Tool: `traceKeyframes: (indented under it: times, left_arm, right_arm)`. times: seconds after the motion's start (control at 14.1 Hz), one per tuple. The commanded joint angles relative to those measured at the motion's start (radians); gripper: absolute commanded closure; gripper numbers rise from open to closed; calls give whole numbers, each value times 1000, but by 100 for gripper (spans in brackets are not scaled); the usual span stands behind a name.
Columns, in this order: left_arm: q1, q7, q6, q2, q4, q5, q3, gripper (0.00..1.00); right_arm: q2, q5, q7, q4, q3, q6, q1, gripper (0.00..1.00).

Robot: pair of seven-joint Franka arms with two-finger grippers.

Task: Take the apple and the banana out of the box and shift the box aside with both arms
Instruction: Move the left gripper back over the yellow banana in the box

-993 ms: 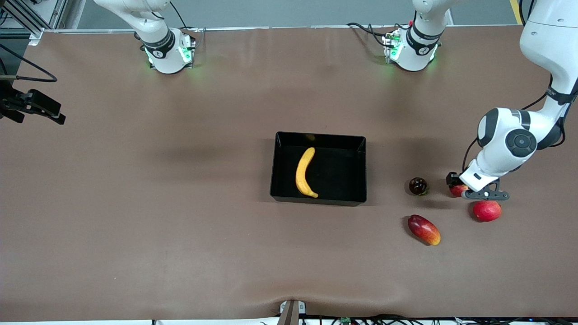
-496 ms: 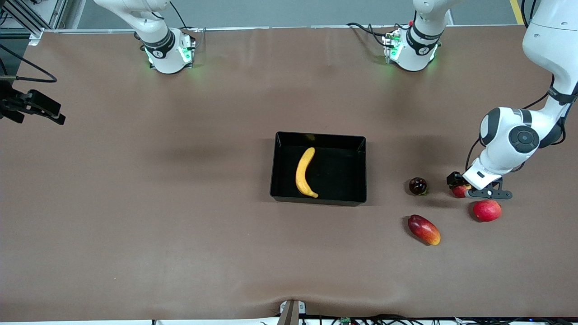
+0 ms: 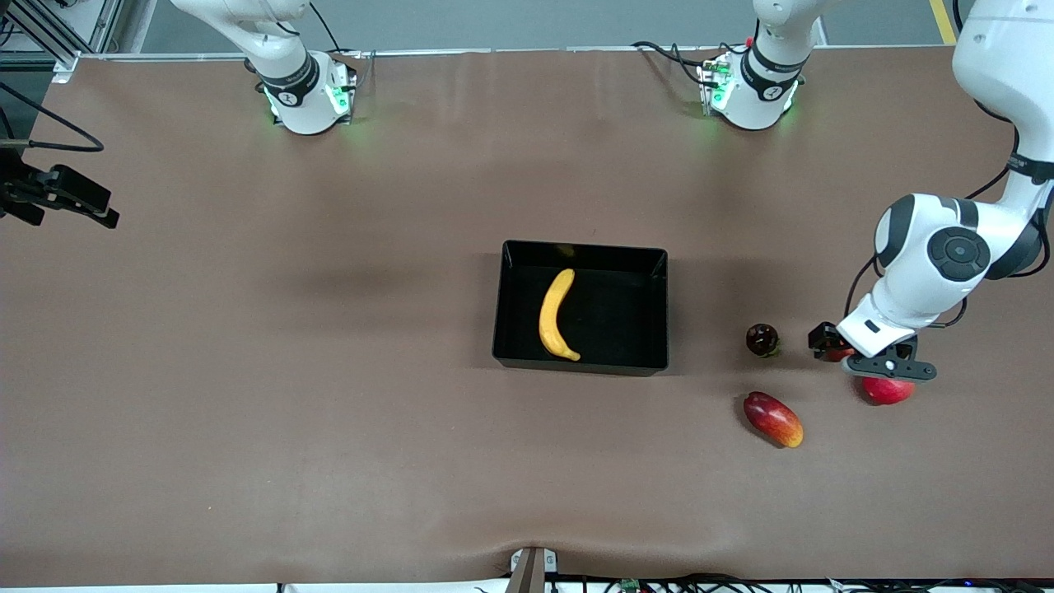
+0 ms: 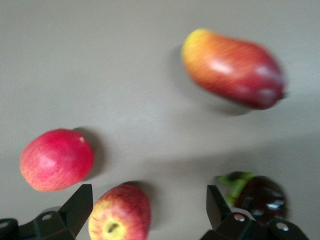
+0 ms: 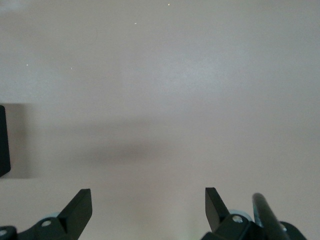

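While taking stock from the camera's edge of the table outward:

- Noted oblong red-and-yellow fruit [image 3: 772, 418] toward the left arm's end of the box [image 3: 617, 317] and nearer the camera than the box. Not a task item; left alone.
- Noted round red-pink fruit [image 3: 888, 389] farther out toward the left arm's end from the box. Also not a task item.
- Found the apple [image 4: 120, 212] out of the box, resting on the table [image 3: 329, 412] well apart from the box toward the left arm's end, just beside the red-pink fruit. Judged the first removal done.
- Found the left gripper [image 4: 146, 207] over the apple, jaws spread wide with the apple between them but clear of both fingers; nothing gripped.
- Noted small dark fruit [image 3: 762, 339] between the apple and the box. Not a task item.
- Found the banana [image 3: 557, 315] lying inside the box, on its floor toward the right arm's end. Judged the second removal not yet begun.
- Found the box itself mid-table, untouched by either arm. Judged the two-arm shift not yet begun.
- Found the right gripper [image 5: 147, 210] waiting over bare table toward the right arm's end from the box, jaws wide apart, empty.

Judged roughly one step of three complete. Remaining: banana out, then box moved aside.
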State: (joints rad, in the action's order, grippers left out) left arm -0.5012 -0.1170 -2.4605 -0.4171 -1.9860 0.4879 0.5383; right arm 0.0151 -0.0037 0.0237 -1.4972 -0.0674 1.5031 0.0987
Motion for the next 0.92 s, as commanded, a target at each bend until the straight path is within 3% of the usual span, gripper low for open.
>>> traceKeyframes:
  times: [0.0, 0.14, 0.28, 0.71, 0.85]
  left_arm:
    - [-11, -30, 122, 46, 25, 5, 130, 0]
    - [-2, -100, 169, 35, 45, 6, 222, 0]
    - [90, -165, 170, -3, 84, 8, 250, 0]
    - [412, -429, 199, -208, 282, 20, 229, 0]
    - [557, -510, 201, -250, 337, 20, 149, 0]
  right_arm:
    - [14, -2, -10, 26, -15, -14, 24, 0]
    - [14, -2, -10, 26, -15, -14, 24, 0]
    - [14, -2, -10, 26, -15, -14, 24, 0]
    - [14, -2, -8, 26, -15, -14, 26, 0]
    - [19, -2, -13, 25, -15, -14, 26, 0]
